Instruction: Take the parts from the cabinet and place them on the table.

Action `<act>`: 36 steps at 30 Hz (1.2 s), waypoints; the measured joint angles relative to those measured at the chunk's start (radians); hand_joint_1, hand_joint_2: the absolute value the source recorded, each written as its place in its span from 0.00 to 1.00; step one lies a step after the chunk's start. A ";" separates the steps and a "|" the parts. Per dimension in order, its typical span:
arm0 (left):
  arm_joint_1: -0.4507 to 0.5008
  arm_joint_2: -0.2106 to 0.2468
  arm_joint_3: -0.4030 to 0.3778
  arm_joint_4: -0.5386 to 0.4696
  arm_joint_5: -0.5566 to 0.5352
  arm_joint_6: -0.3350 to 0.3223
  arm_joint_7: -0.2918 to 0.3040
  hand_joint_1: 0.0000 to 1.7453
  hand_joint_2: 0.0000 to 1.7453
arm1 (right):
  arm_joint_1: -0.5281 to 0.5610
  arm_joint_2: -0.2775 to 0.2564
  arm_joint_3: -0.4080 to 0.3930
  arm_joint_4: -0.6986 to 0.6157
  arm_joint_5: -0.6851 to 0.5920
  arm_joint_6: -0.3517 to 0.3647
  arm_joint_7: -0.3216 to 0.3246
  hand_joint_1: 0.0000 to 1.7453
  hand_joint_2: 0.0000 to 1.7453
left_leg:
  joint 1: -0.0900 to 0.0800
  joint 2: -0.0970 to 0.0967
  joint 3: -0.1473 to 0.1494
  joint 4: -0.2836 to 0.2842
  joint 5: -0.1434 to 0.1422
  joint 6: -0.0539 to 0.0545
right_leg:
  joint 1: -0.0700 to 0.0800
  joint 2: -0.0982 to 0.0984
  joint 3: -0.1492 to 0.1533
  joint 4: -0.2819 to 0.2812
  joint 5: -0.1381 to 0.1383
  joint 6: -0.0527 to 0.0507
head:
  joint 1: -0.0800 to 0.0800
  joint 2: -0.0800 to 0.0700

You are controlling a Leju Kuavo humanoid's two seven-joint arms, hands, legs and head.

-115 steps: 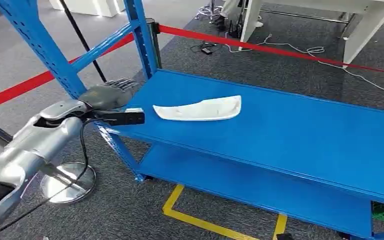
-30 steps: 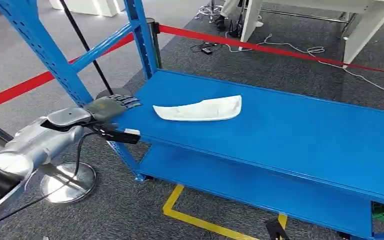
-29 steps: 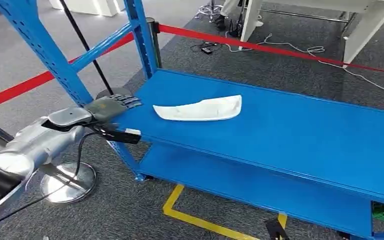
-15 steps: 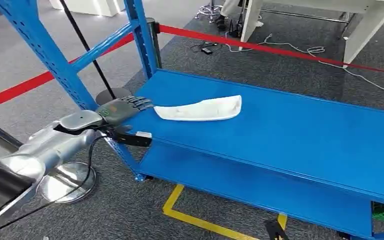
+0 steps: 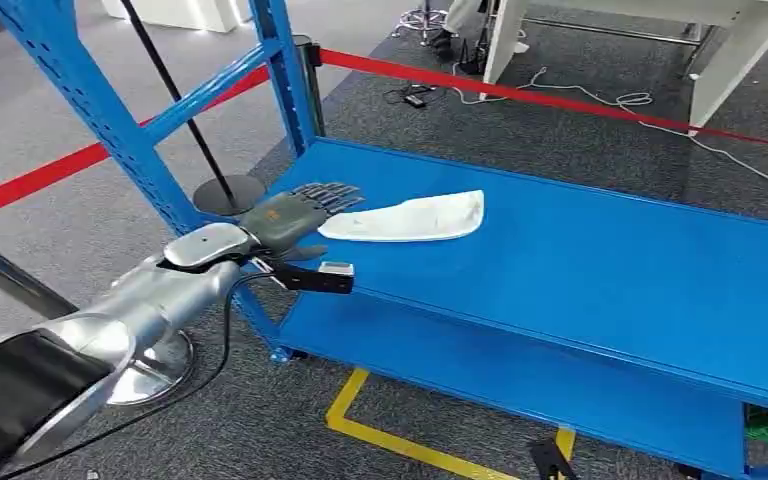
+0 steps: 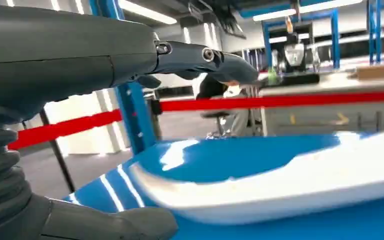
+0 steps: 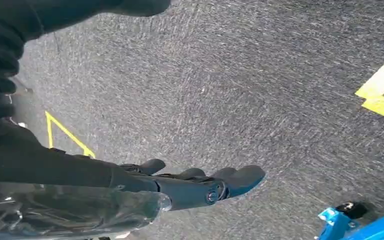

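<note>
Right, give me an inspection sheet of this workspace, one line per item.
Surface: blue shelf of the rack, top level, bare apart from one part.
Job's things: white curved part lying flat on the shelf, near its left end.
Clutter: nothing seen on the shelf.
Hands: left hand at the part's near end, fingers apart above it, thumb low, nothing gripped; right hand hanging over the floor, holding nothing.
Cables: black cable along the left forearm; white cords on the carpet beyond.
Surroundings: red barrier tape, yellow floor marking, grey carpet.
</note>
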 joint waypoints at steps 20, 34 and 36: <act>0.003 -0.106 0.019 0.000 -0.005 -0.011 -0.017 0.00 1.00 | 0.002 0.002 0.001 0.001 0.005 0.002 -0.006 0.00 1.00 | 0.000 0.001 0.000 0.000 0.000 0.000 | 0.000 0.002 -0.001 0.000 0.000 0.000 | 0.000 0.000; 0.006 -0.109 0.019 0.000 -0.005 -0.011 -0.017 0.00 1.00 | 0.002 0.002 0.001 0.001 0.005 0.002 -0.009 0.00 1.00 | 0.000 0.001 0.000 0.000 0.000 0.000 | 0.000 0.002 -0.001 0.000 0.000 0.000 | 0.000 0.000; 0.006 -0.109 0.019 0.000 -0.005 -0.011 -0.017 0.00 1.00 | 0.002 0.002 0.001 0.001 0.005 0.002 -0.009 0.00 1.00 | 0.000 0.000 0.000 0.000 0.000 0.000 | 0.000 0.002 -0.001 0.000 0.000 0.000 | 0.000 0.000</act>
